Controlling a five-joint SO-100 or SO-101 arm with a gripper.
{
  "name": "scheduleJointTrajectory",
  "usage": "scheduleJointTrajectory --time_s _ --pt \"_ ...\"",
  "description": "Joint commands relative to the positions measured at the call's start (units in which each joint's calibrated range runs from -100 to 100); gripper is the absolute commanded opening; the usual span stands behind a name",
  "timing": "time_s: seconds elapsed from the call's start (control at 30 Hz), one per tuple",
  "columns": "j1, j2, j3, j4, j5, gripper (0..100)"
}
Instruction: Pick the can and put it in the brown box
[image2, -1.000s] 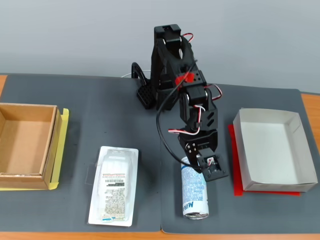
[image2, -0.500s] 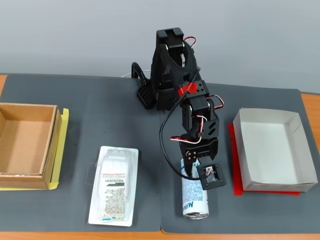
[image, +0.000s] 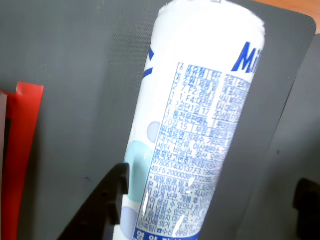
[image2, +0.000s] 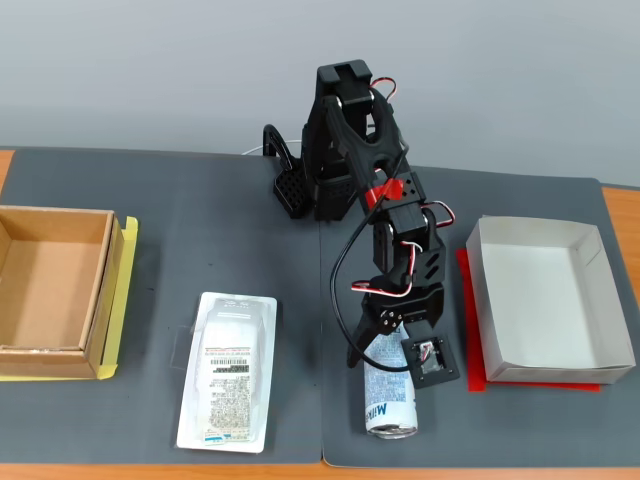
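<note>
the can (image: 195, 125) lay on its side on the dark mat (image2: 250, 230), its silver end toward the near edge in the fixed view. blue letters reading "mi" showed on its white wall in the wrist view, the rest of the word cut off by the frame; below ran a dense block of small blue print, too fine to read. the gripper (image: 210, 200) stood wide open, one black finger (image: 107, 205) just beside the can's left flank, the other barely visible at the right edge; it held nothing. in the fixed view the arm hid the can's upper half. the brown box (image2: 50, 290) sat well apart at the left.
</note>
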Motion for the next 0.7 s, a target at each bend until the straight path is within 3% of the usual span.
scheduleJointTrajectory --time_s 0.0,0.67 --pt "-0.3 0.5 -3.4 -2.5 -1.1 36" --pt "-0.7 7.8 -3.4 -6.4 -1.5 36"
